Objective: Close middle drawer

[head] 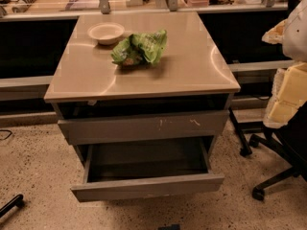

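Note:
The middle drawer (146,187) is pulled far out at the bottom of the grey cabinet. Its plain flat grey front faces me and its dark box interior (146,159) is open to view and looks empty. Above it, the taller drawer front with pale scratch marks (144,126) stands slightly out from the cabinet. My gripper (287,94) shows as pale yellow and white parts at the right edge of the view. It is raised above the floor, well to the right of the cabinet, and touches nothing.
On the cabinet's tan top (192,66) lie a white bowl (106,32) and a crumpled green bag (140,47). A black office chair base with castors (266,174) stands to the right of the drawers. A dark rod (10,206) lies on the speckled floor at lower left.

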Controlling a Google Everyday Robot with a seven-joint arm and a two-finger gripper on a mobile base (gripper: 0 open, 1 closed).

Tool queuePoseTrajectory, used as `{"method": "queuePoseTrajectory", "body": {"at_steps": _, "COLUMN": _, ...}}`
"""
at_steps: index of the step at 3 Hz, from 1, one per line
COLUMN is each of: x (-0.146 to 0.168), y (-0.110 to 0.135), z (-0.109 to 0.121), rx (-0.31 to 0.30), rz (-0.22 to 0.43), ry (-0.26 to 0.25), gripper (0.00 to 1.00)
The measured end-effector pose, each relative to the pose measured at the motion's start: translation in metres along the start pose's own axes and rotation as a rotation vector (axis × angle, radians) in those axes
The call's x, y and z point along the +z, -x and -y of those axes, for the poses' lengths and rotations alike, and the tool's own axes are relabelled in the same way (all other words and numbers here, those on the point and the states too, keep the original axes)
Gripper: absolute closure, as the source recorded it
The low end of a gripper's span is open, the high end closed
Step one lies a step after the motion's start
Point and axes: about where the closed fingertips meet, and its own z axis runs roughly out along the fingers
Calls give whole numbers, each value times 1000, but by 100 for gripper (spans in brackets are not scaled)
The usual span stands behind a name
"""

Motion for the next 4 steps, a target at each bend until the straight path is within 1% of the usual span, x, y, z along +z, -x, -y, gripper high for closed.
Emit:
{"method": "queuePoseTrajectory", "body": {"at_steps": 1, "x": 0, "y": 0, "z": 0, "rx": 0, "rz": 0, "ry": 0, "gripper": 0}}
{"method": "queuePoseTrajectory", "body": {"at_steps": 2, "x": 0, "y": 0, "z": 0, "rx": 0, "rz": 0, "ry": 0, "gripper": 14}}
{"method": "queuePoseTrajectory", "body": {"at_steps": 3, "x": 14, "y": 0, "z": -7, "rx": 9, "rz": 34, "ry": 8, "gripper": 34}}
{"method": "queuePoseTrajectory", "body": {"at_steps": 4, "x": 55, "y": -2, "z": -28, "rx": 54, "rz": 107, "ry": 33, "gripper": 57}}
